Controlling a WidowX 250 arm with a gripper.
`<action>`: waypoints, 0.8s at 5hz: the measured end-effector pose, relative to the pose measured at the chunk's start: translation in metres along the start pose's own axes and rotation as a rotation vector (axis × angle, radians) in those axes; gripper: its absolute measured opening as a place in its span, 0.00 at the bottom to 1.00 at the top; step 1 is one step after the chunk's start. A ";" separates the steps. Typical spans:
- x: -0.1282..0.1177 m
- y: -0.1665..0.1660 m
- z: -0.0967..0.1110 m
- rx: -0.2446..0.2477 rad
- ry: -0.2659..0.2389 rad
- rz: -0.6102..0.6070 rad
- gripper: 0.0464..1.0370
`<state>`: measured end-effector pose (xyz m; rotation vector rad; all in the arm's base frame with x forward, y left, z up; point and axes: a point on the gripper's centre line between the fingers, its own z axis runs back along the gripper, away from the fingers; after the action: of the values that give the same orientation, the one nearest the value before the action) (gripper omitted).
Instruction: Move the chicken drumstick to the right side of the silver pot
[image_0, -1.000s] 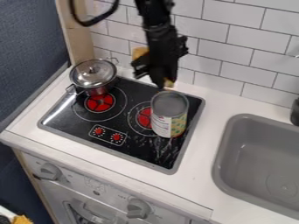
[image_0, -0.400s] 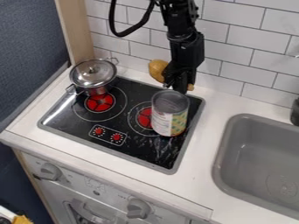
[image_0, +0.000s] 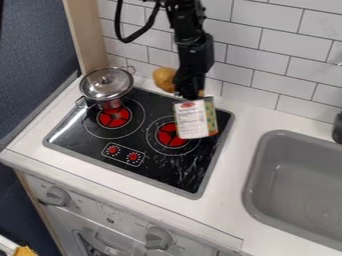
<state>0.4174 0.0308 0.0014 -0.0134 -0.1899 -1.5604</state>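
Down in the left corner is a yellow thing (image_0: 25, 251), cut off by the edge. A dark blue wall (image_0: 33, 55) goes up the left side, with a strip of wood (image_0: 85, 37) next to it. Below sits a gray oven front (image_0: 107, 220), with a round knob (image_0: 57, 196) near its left end.

The silver pot (image_0: 97, 95) stands on the back left of the black stove top (image_0: 150, 170), with its shiny lid (image_0: 107, 82) on. It is on part of a red ring (image_0: 113, 117). In front are two little red dials (image_0: 123, 154) with white marks around them.

Next comes the chicken drumstick (image_0: 164, 79) — it is to the right of the pot, near the tile wall (image_0: 264, 42). The black claw (image_0: 190, 95) is closed on it, with the fat yellow-brown end poking out on the left and a bit of the thin end on the right. The black arm (image_0: 194, 47) hangs down from the top.

Just in front of the claw is a can (image_0: 195, 120), and it looks tipped back. Its label is white with small dark print and a red patch at the top, then pale yellow with green spots. Another red ring (image_0: 170, 136) shows by its left side. Past the white bench top (image_0: 227, 175) is a gray sink (image_0: 294, 175), with a dark thing (image_0: 337, 129) at its back right.
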 end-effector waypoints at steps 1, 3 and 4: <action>-0.006 -0.002 0.000 -0.005 0.004 0.037 0.25; -0.020 -0.023 0.001 -0.028 0.029 0.104 0.25; -0.040 -0.017 -0.012 -0.081 0.027 0.106 0.25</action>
<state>0.4016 0.0683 -0.0172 -0.0651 -0.1028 -1.4612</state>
